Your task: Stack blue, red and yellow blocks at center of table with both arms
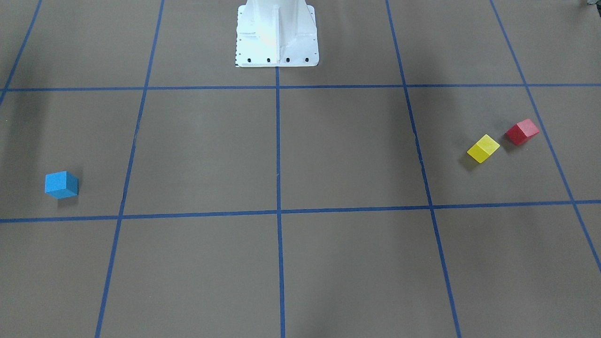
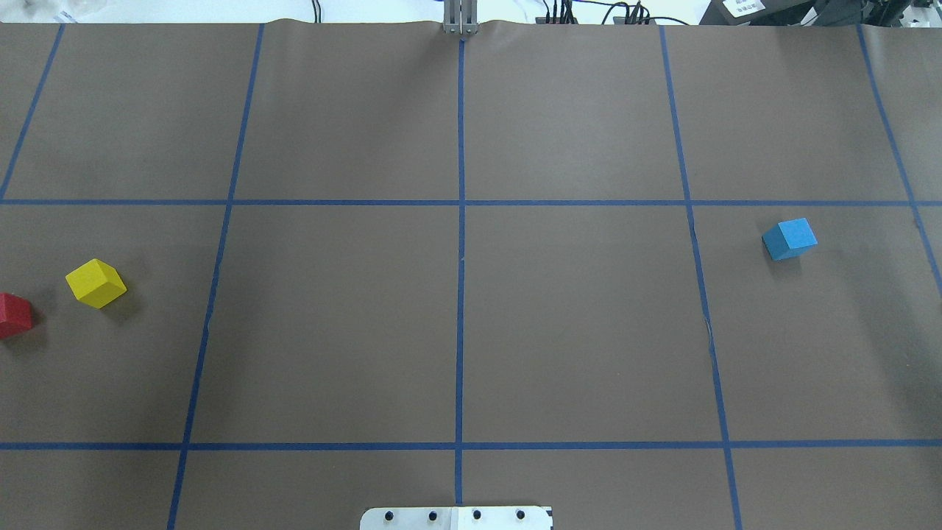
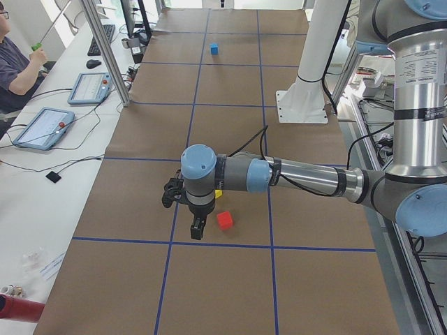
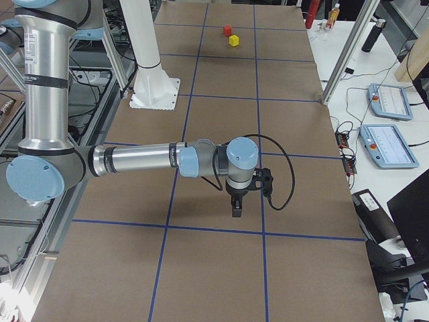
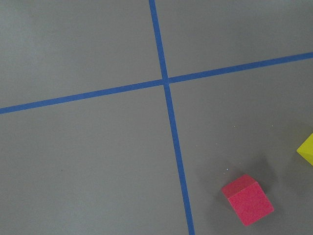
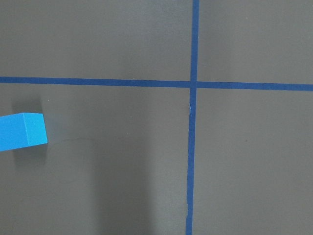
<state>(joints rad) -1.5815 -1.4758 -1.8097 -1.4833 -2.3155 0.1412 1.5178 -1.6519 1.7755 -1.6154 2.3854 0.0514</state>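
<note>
On the bench [image 2: 574, 331], read from over the robot's shoulders with 12 o'clock pointing away from it, the three blocks lie apart and none sits on another. From the middle of the bench, the blue block [image 2: 790, 238] rests at about 3 o'clock, one grid square out, standing alone. The yellow block [image 2: 96, 283] lies at 9 o'clock, also one square out. The red block [image 2: 13, 315] sits near it at its 8 o'clock, with a gap between them, and is cut by the picture's edge. All three rest flat on the brown surface, turned at an angle to the blue tape lines [image 2: 461, 258]. The two central squares hold no block. The white pedestal [image 1: 277, 37] stands at 6 o'clock on the centre line.

From the bench's end on the robot's left, the left arm [image 3: 307, 178] stretches out level over the bench. The left tool [image 3: 198, 229] hangs pointing down, just at 9 o'clock of the red block in that view and above the surface. The wrist hides most of the yellow block there. Whether this tool is released or clenched cannot be told.

From the opposite end, the right arm [image 4: 141, 161] reaches out likewise, the right tool [image 4: 236, 204] pointing down above the bench. Its state cannot be told either. Its wrist camera catches the blue block at 9 o'clock, at the edge of the picture.
</note>
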